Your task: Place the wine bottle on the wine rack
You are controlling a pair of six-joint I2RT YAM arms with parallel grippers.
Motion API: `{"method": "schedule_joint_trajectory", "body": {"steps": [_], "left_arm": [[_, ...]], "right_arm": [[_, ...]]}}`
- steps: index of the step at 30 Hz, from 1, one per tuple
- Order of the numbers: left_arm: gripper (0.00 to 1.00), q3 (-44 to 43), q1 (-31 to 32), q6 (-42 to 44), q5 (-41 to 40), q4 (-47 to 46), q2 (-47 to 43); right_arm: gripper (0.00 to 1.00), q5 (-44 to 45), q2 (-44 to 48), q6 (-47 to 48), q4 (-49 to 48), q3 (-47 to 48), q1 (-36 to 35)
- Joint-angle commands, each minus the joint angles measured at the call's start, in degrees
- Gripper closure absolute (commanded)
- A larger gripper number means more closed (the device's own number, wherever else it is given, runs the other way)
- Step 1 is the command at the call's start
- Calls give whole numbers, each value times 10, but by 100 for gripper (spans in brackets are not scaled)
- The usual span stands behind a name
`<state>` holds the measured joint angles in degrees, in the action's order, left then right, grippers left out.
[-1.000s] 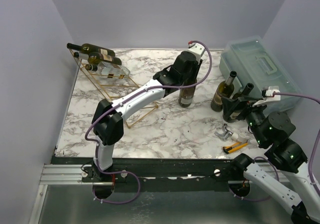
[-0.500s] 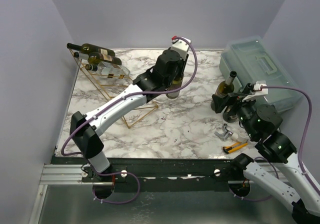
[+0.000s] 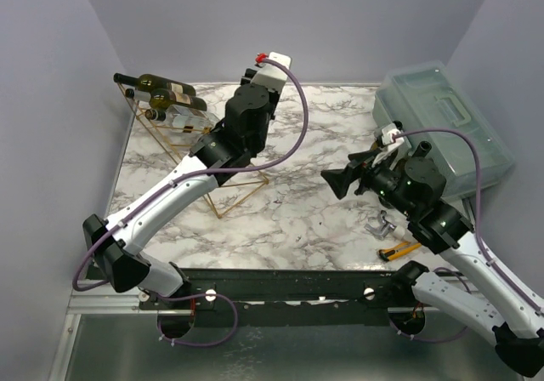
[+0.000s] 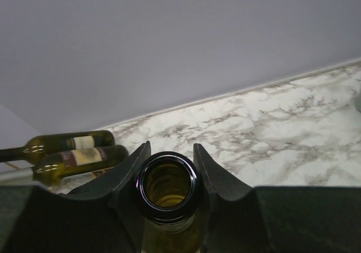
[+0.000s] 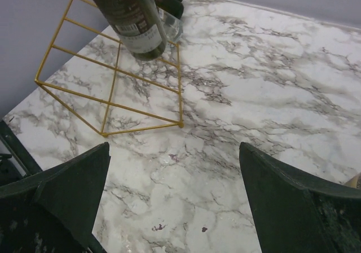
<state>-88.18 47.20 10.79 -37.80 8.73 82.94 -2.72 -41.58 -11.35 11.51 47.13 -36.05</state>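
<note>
Marble bench, lilac walls. The wine bottle hangs clear of the bench by the gold wire rack, which sits at the bench's ten o'clock corner. The left fingers pinch the bottle's neck. The right fingers are spread wide and empty at three o'clock, with bare marble between them and the rack. The left arm is stretched long.

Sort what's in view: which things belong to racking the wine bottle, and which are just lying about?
Job in hand:
dark green glass wine bottle, clamped in the left gripper
slanted gold wire wine rack

Lying about:
translucent lidded plastic box
yellow utility knife
small silver metal tool
</note>
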Motion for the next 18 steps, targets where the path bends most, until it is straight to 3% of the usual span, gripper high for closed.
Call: {"method": "schedule_joint_trajectory", "body": {"steps": [1, 13, 18], "left_arm": [[100, 2, -30, 76, -93, -85, -44], [100, -26, -166, -74, -28, -95, -30], [100, -69, -213, -137, -4, -93, 22]], "right_arm": [[0, -70, -16, 18, -48, -5, -3], [0, -88, -75, 9, -118, -33, -3], [0, -116, -153, 3, -172, -22, -3]]}}
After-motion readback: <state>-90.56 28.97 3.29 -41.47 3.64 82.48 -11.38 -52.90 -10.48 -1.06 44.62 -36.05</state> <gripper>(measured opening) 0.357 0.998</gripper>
